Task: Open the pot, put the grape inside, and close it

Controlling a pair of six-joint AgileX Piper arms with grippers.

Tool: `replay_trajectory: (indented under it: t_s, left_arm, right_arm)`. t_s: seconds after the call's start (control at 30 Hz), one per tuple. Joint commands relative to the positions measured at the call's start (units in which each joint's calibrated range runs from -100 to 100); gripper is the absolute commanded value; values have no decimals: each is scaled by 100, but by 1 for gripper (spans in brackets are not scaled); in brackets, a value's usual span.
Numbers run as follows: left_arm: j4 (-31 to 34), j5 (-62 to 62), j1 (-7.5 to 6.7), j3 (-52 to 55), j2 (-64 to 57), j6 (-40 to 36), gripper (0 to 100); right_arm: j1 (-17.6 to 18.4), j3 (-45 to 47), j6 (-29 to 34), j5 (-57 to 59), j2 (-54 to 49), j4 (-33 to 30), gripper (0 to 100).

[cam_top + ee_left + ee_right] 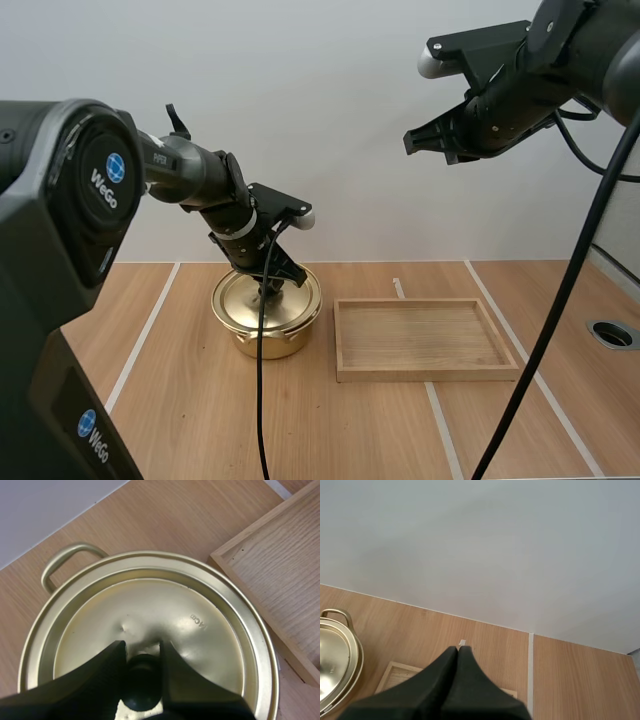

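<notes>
The gold pot (265, 338) stands on the tabletop (200, 420) just left of the wooden tray (425, 374), its lid (150, 605) seated flat on the rim, so closing appears to be the step in hand. The left tool (141, 647) reaches down onto the lid's centre, its two fingers set either side of the black knob (142, 682) and closed against it. That is the only part of the lid offering a hold for a lift. The right tool (410, 142) hangs high above the tray with its fingers pressed together on nothing, probably parked there to leave the pot free.
</notes>
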Motion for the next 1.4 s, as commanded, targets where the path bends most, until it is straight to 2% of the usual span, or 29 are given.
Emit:
replay_trajectory:
  t_s: [0.0, 0.1, 0.13, 0.2, 0.33, 0.4, 0.63, 1.0, 1.23, 1.3, 1.37]
  left_arm:
    - [-179, 58, -5, -60, 9, -27, 1]
    - [-234, 80, -5, -60, 9, -27, 10]
    - [-234, 80, -5, -60, 9, -27, 16]
    - [-234, 80, -5, -60, 9, -27, 33]
    - [-242, 80, -5, -60, 9, -27, 74]
    - [-242, 80, -5, -60, 9, -27, 84]
    - [-201, 175, -5, -286, -29, -27, 85]
    - [-184, 1305, -5, -1692, -535, -181, 85]
    - [344, 1834, -5, -2606, -898, -627, 85]
    - [508, 1834, -5, -2796, -1051, -750, 83]
    - [565, 1852, -5, -2907, -1205, -783, 73]
  right_arm:
    - [-27, -12, -50, -37, -75, 42, 0]
    - [-27, -12, -50, -37, -75, 42, 0]
    - [-27, -12, -50, -37, -75, 42, 0]
    - [-27, -12, -50, -37, -75, 42, 0]
    - [-27, -12, -50, -37, -75, 42, 0]
    - [-27, -12, -50, -37, -75, 42, 0]
    - [-27, -12, -50, -21, -75, 42, 0]
    - [-27, -12, -112, 130, -75, 42, 0]
    - [-27, -12, -120, 171, -75, 42, 0]
    - [-27, -12, -120, 168, -75, 52, 0]
    - [-27, -12, -120, 184, -75, 50, 0]
